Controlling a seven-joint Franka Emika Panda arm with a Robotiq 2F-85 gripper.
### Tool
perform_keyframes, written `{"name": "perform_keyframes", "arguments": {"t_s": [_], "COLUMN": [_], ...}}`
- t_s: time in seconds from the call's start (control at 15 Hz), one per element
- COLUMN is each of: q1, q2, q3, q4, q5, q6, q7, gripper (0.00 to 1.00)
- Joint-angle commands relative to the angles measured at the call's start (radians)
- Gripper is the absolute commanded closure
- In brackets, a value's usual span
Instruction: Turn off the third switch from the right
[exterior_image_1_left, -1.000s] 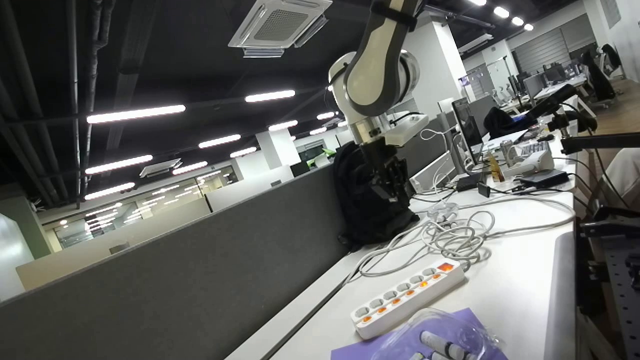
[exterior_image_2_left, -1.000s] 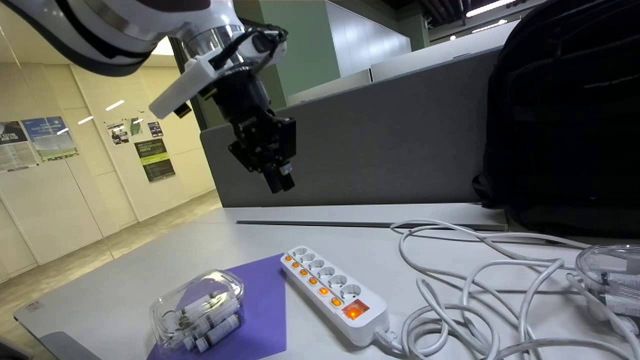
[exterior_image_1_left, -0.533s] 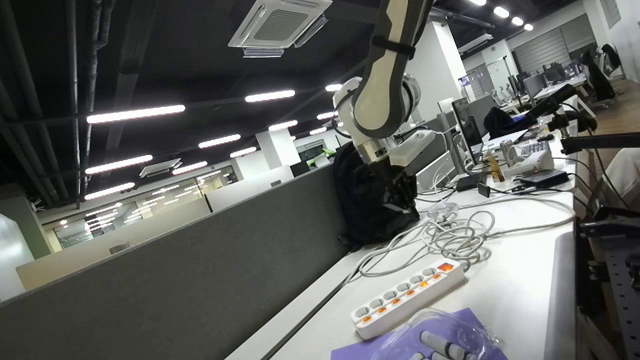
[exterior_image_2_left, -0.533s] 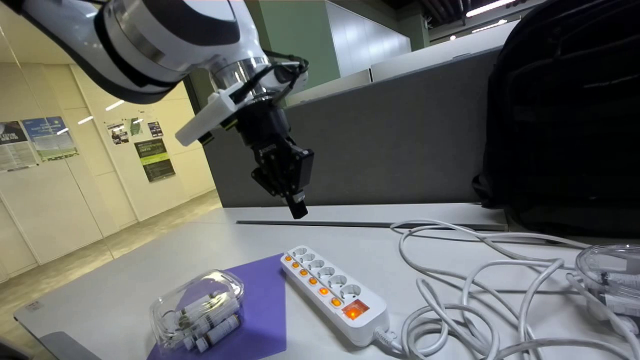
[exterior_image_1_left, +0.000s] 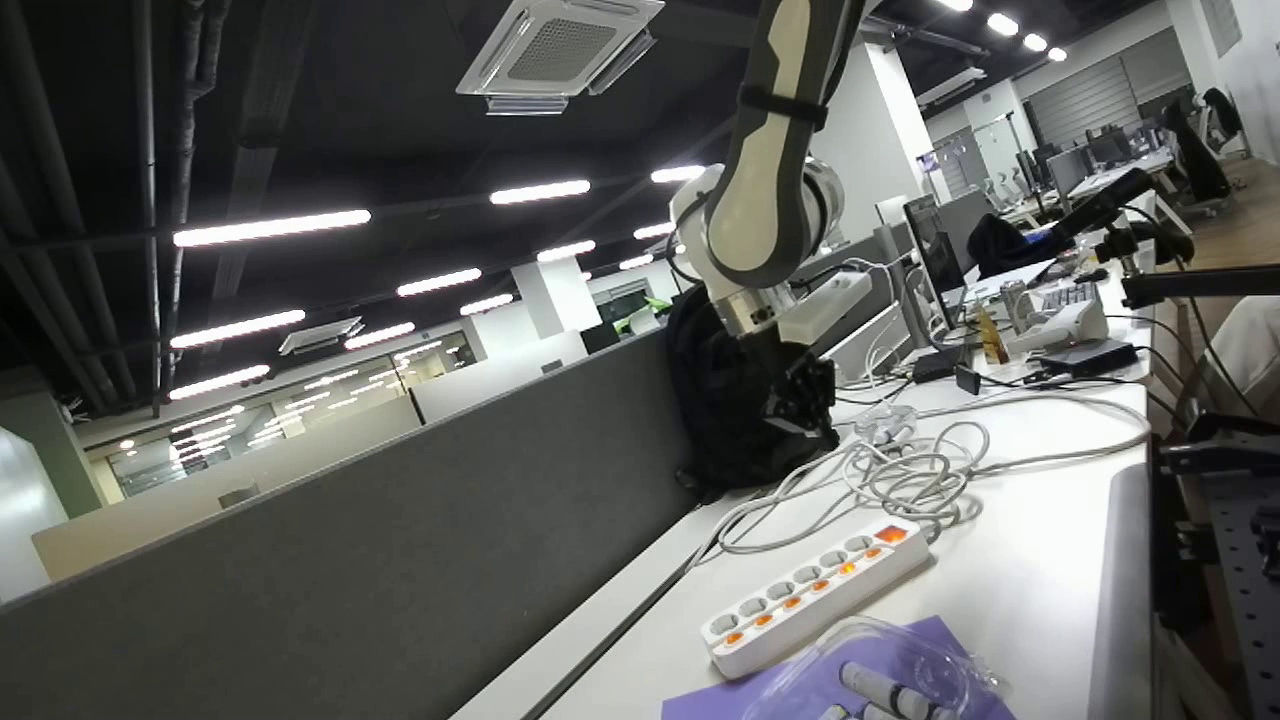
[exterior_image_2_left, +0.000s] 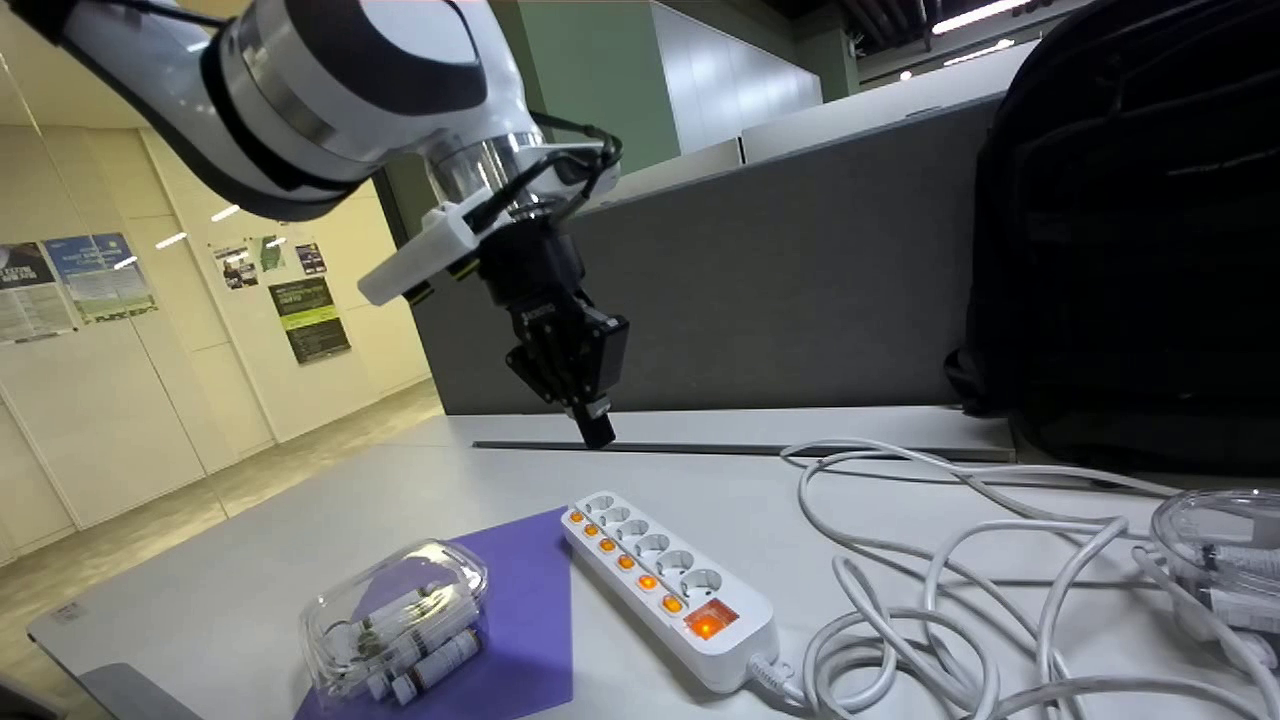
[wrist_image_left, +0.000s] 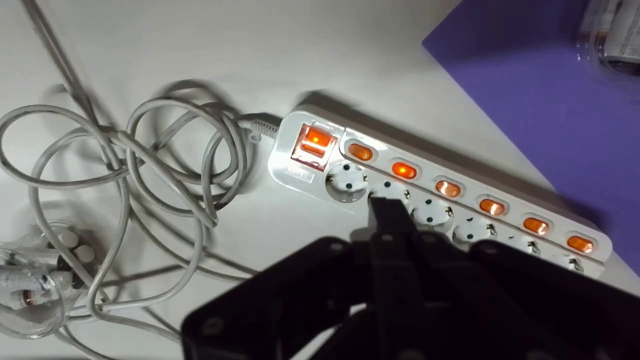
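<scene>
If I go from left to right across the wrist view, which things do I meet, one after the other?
Looped cable, large square switch, the first small orange switch, purple sheet.

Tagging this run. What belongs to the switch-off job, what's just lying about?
Job: gripper; power strip; glowing small switch, probably the target.

Lying about: purple sheet; clear container on it; second clear container; tangled cord; black backpack.

Wrist view looks down — all share the power strip (wrist_image_left: 426, 181).
</scene>
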Motion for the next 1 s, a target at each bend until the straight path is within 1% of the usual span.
{"name": "perform_keyframes", "arguments": {"t_s": [0.0,0.4,0.67,0.93], "q1": [0.01,0.017,0.023,0.021], "q2": [0.072,0.192,0.249,0.296], "q3": [-0.019,-0.036,-0.032,-0.025], "q4": [0.021,0.048,0.056,0.075], "q5": [0.064,0.13,0.19,0.266], "q6": [0.035,0.096,0.156,0.167], "q7": [0.0,0.0,-0.014,-0.046], "gripper": [1.0,1.0,1.0,1.0]}}
